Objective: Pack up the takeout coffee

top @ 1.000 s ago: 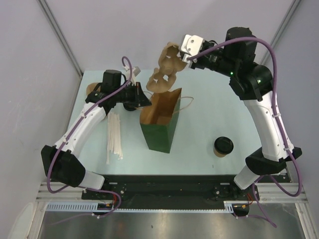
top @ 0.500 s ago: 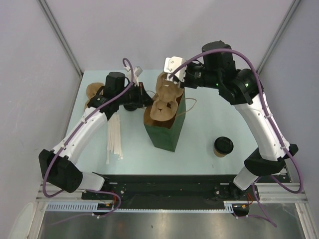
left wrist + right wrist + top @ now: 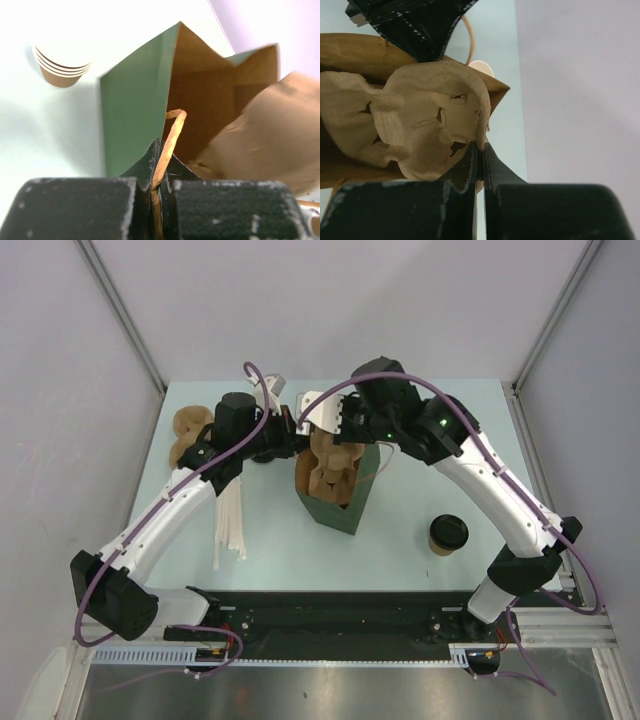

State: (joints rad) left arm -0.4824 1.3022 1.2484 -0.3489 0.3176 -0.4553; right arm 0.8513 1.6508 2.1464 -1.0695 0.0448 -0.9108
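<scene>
The takeout coffee (image 3: 448,533), a tan cup with a black lid, stands alone on the table at the right, untouched. The green paper bag (image 3: 341,506) stands open at the centre. My left gripper (image 3: 291,441) is shut on the bag's twisted paper handle (image 3: 173,129), seen in the left wrist view (image 3: 162,150). My right gripper (image 3: 326,432) is shut on the rim of a tan moulded cup carrier (image 3: 331,472) that sits partly inside the bag's mouth. The right wrist view shows the gripper (image 3: 481,148) pinching the carrier (image 3: 420,115).
Another tan moulded cup carrier lies at the back left, and a stack of nested tan cups (image 3: 187,431) shows in the left wrist view (image 3: 61,71). White straws (image 3: 230,513) lie left of the bag. The bag's other handle (image 3: 379,465) hangs to the right. Grey walls enclose the table.
My right arm has swung left and down, bringing the cup carrier from above the table's back into the bag's mouth. My left gripper has kept its hold on the handle and shifted slightly right.
</scene>
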